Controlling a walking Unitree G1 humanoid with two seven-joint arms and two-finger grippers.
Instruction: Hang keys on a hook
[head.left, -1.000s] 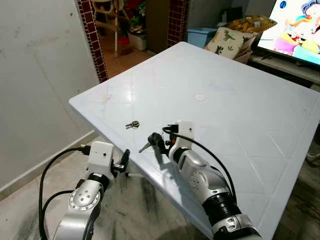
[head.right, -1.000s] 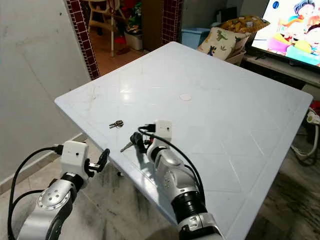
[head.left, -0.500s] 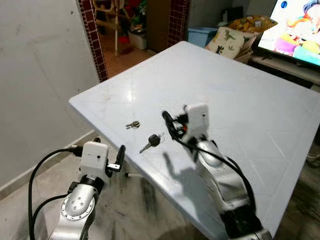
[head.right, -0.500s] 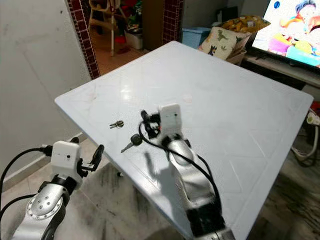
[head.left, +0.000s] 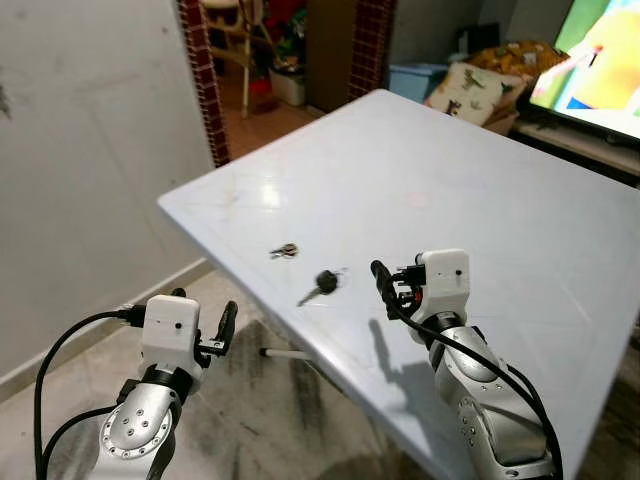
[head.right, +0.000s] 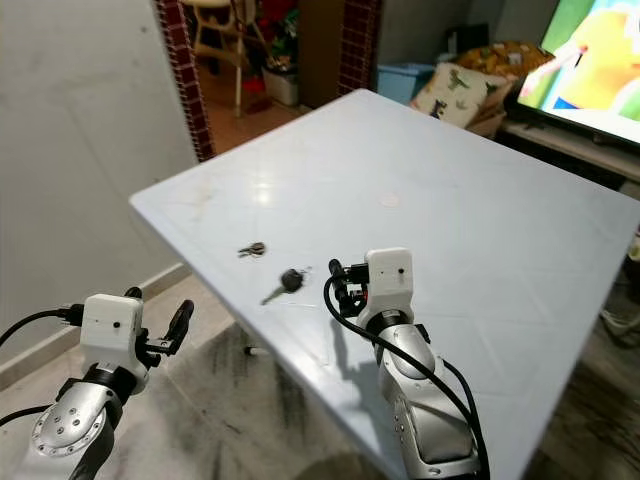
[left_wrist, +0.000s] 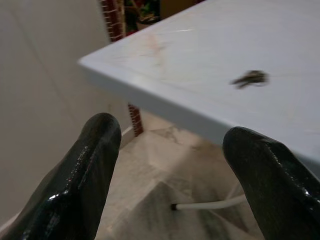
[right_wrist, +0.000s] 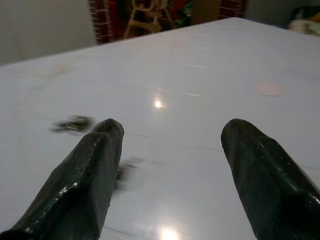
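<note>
A key with a black head (head.left: 322, 283) lies on the white table (head.left: 500, 190) near its front edge. A smaller bunch of keys (head.left: 284, 250) lies just to its left; the left wrist view shows it as a dark blur (left_wrist: 250, 78). My right gripper (head.left: 385, 285) hovers low over the table just right of the black-headed key, open and holding nothing. Its two fingers (right_wrist: 95, 165) stand wide apart. My left gripper (head.left: 225, 325) is open beyond the table's edge, over the floor. No hook can be made out.
A plain wall runs along the left, with a brick-edged doorway (head.left: 200, 80) behind the table's far corner. A dinosaur cushion (head.left: 470, 90), a blue box (head.left: 415, 78) and a lit screen (head.left: 600, 60) stand at the back right. A white rod (head.left: 285, 353) lies under the table.
My right gripper was at the black-headed key, then rose and drew back to the right; the key stays on the table. The left arm moved a little. The camera has shifted.
</note>
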